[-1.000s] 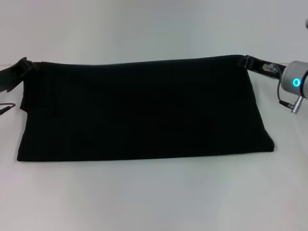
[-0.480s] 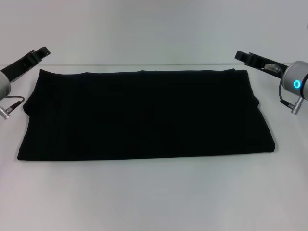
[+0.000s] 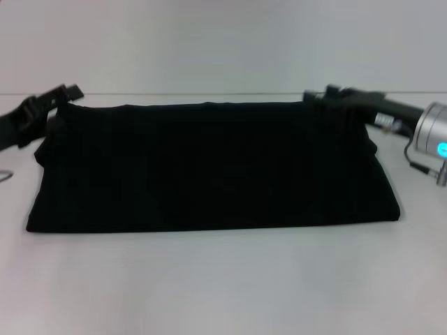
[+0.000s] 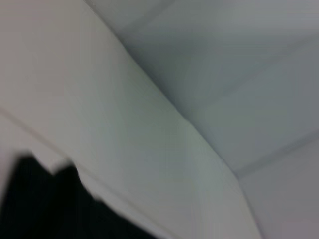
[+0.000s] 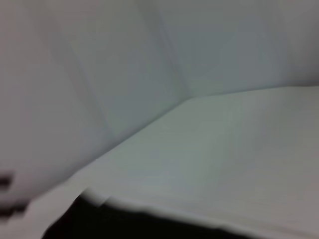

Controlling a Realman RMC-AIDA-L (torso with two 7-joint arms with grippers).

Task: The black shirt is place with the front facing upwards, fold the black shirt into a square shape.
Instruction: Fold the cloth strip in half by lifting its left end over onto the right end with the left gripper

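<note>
The black shirt (image 3: 209, 164) lies on the white table as a wide folded rectangle, plain black side up, no print showing. My left gripper (image 3: 61, 95) is at the shirt's far left corner, just above the cloth edge. My right gripper (image 3: 316, 98) reaches in from the right and is over the far edge of the shirt, a little inward of its far right corner. The left wrist view catches a dark piece of the shirt (image 4: 45, 204) at its edge, and the right wrist view shows a strip of the shirt (image 5: 149, 224) too.
The white table (image 3: 223, 279) extends in front of the shirt and ends at a far edge (image 3: 209, 93) just behind it, with a pale wall beyond. A cable and plug hang from the right wrist (image 3: 429, 139).
A second ago both grippers held the far edge taut and raised. Then the edge lay flat with both grippers apart from it. Now the right gripper has moved left over the shirt, the left slightly lower.
</note>
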